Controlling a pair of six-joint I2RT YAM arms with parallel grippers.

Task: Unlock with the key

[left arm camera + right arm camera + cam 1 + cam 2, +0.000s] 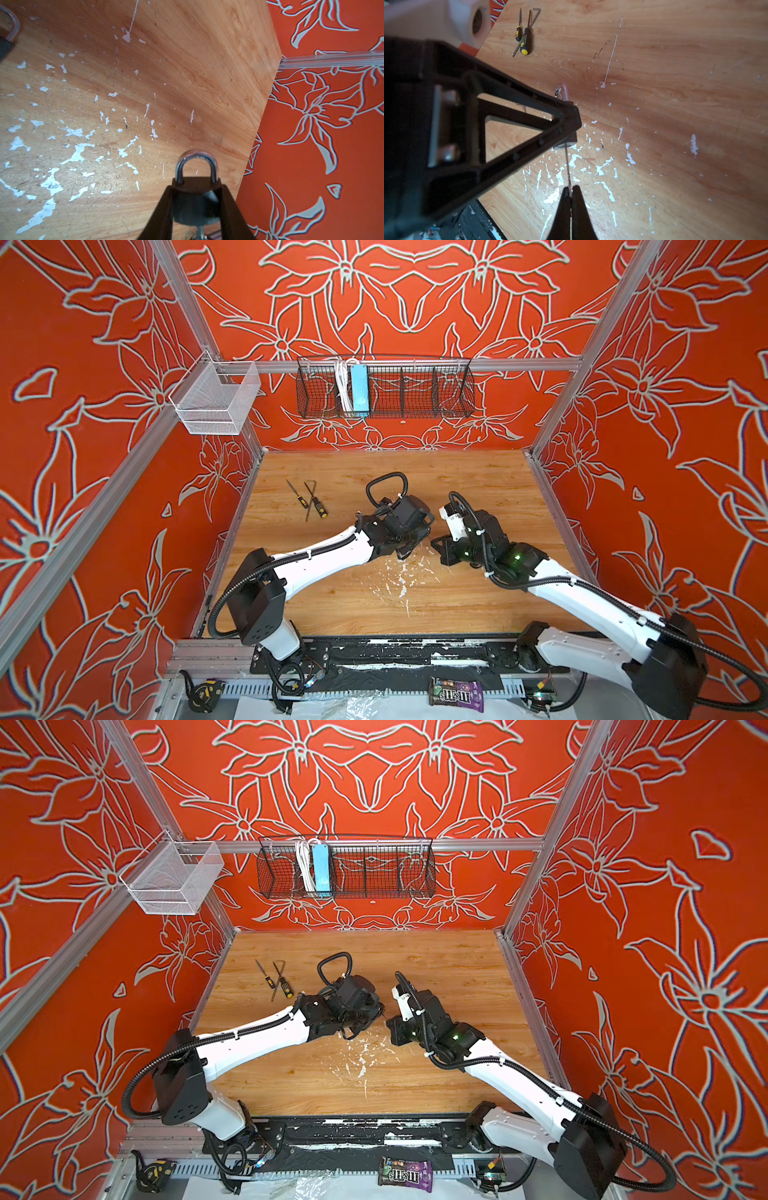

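Observation:
A dark padlock (195,205) with a silver shackle (195,160) sits between the jaws of my left gripper (196,187), which is shut on its body. Both shackle legs sit in the body. The key (567,166), a thin blade seen edge-on, runs from my right gripper (572,188) to the underside of the padlock (566,142). The right jaws are shut on it. In both top views the left gripper (411,541) and right gripper (435,541) meet tip to tip above mid-table, hiding padlock and key.
Two yellow-and-black screwdrivers (319,506) and a bent hex key (309,495) lie at the table's back left. White flakes (399,576) spot the wooden table (478,481). A black wire basket (384,391) and a white mesh basket (216,400) hang on the back frame.

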